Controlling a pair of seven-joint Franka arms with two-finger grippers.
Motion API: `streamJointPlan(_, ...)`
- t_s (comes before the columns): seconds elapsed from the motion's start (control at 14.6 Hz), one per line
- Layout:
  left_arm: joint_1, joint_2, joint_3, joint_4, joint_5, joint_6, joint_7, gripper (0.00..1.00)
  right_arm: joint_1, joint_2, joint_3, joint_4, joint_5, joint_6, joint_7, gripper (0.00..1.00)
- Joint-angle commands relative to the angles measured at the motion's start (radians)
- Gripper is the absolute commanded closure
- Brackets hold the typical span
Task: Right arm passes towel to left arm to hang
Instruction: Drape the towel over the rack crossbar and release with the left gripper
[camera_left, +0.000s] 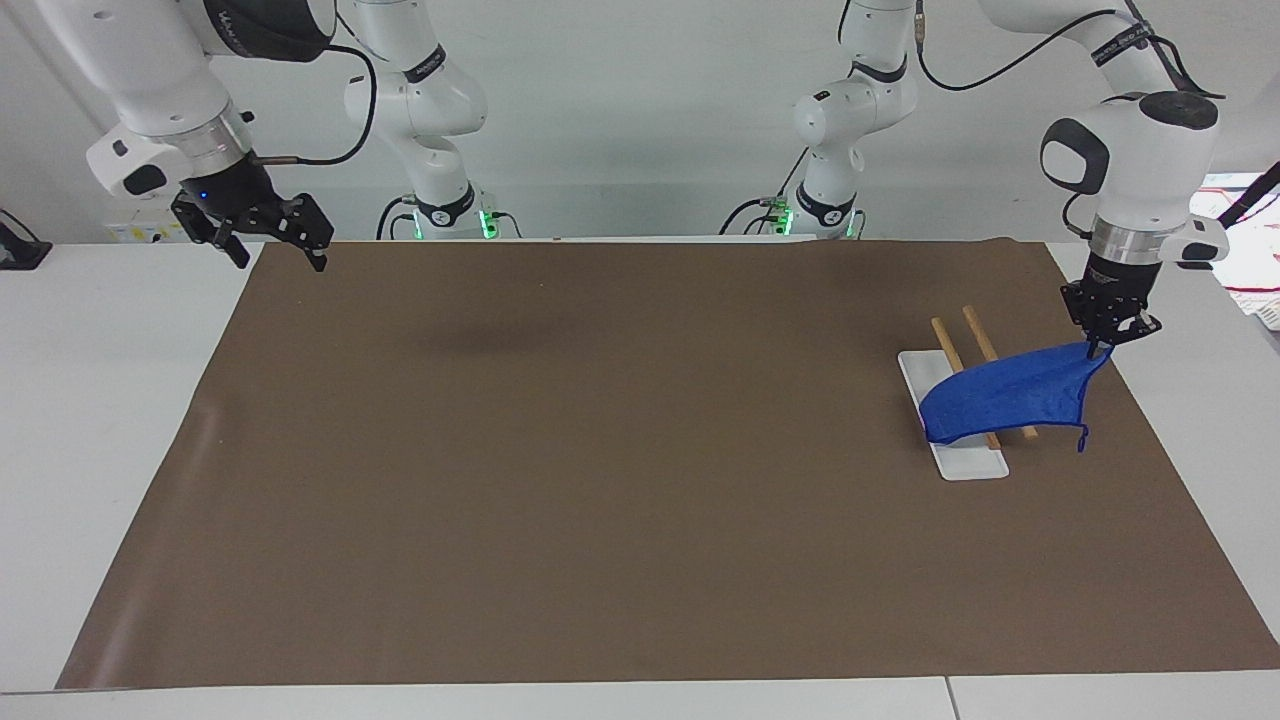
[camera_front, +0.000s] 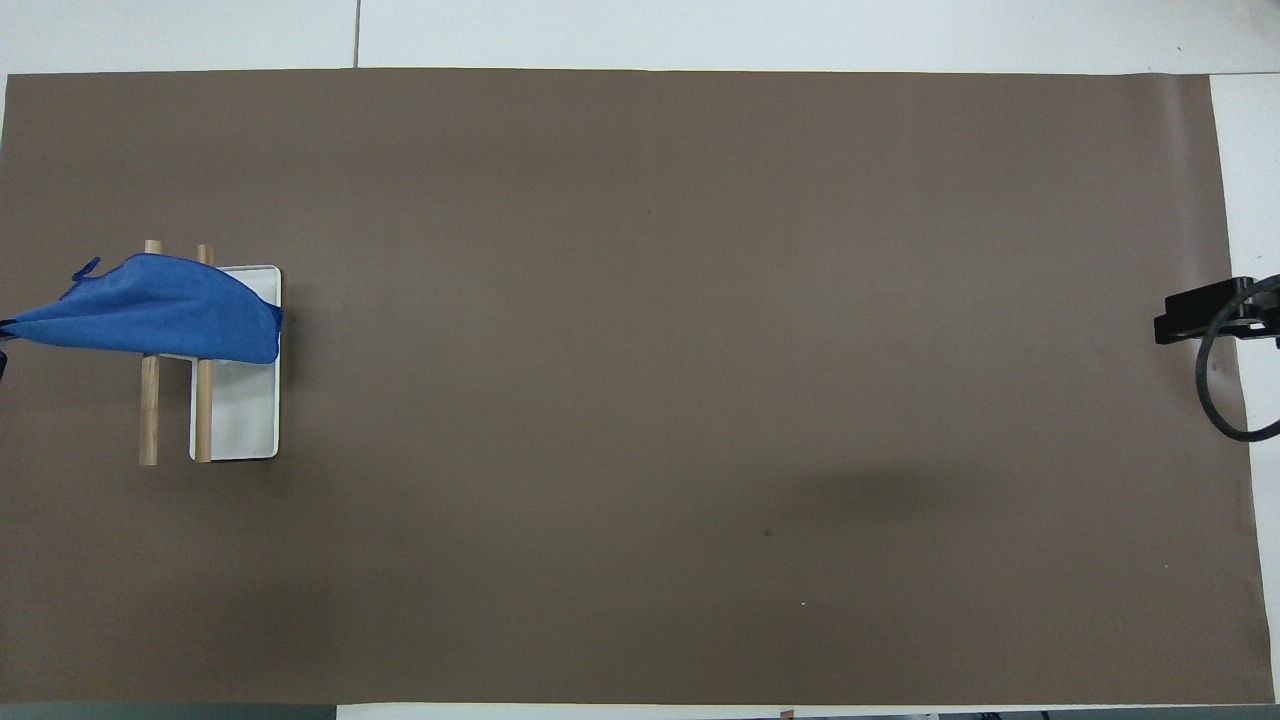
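A blue towel (camera_left: 1005, 395) lies draped over the two wooden bars (camera_left: 985, 345) of a rack on a white base (camera_left: 965, 462), toward the left arm's end of the table. It also shows in the overhead view (camera_front: 160, 320). My left gripper (camera_left: 1102, 345) is shut on the towel's upper corner and holds it up beside the rack. My right gripper (camera_left: 280, 243) is open and empty over the middle of the mat's edge at the right arm's end; its tip shows in the overhead view (camera_front: 1195, 315).
A brown mat (camera_left: 640, 460) covers most of the white table. Two slimmer white arms with green base lights (camera_left: 440, 215) stand at the robots' edge of the mat. The rack's bars and white base (camera_front: 245, 420) show in the overhead view.
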Motion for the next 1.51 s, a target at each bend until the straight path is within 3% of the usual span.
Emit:
streamJointPlan(0.0,0.029,0.013,-0.006,-0.025,0.009,0.055,-0.002,1.0,-0.013,-0.02,0.004,-0.021,0.011,-0.001,-0.021,0.0)
streamJointPlan(0.21,0.03,0.018,-0.006,-0.029,0.009,0.057,-0.002,1.0,-0.013,-0.02,0.004,-0.021,0.011,-0.001,-0.021,0.0)
streamJointPlan(0.27,0.029,0.021,-0.006,-0.031,0.009,0.057,-0.003,0.6,-0.013,-0.019,0.004,-0.021,0.011,-0.001,-0.021,0.0)
streamJointPlan(0.34,0.029,0.021,-0.006,-0.029,0.01,0.057,0.0,0.01,-0.013,-0.02,0.004,-0.021,0.011,-0.001,-0.021,0.0)
streamJointPlan(0.89,0.017,0.02,-0.005,-0.014,0.01,0.043,0.069,0.0,-0.013,-0.02,0.004,-0.021,0.011,-0.001,-0.021,0.0)
streamJointPlan(1.1,-0.003,0.01,-0.011,0.018,0.01,0.023,0.24,0.0,-0.013,-0.02,0.004,-0.021,0.011,-0.001,-0.021,0.0)
streamJointPlan(1.44,-0.14,0.01,-0.011,0.083,0.01,-0.008,0.562,0.0,-0.013,-0.02,0.004,-0.021,0.011,-0.001,-0.021,0.0)
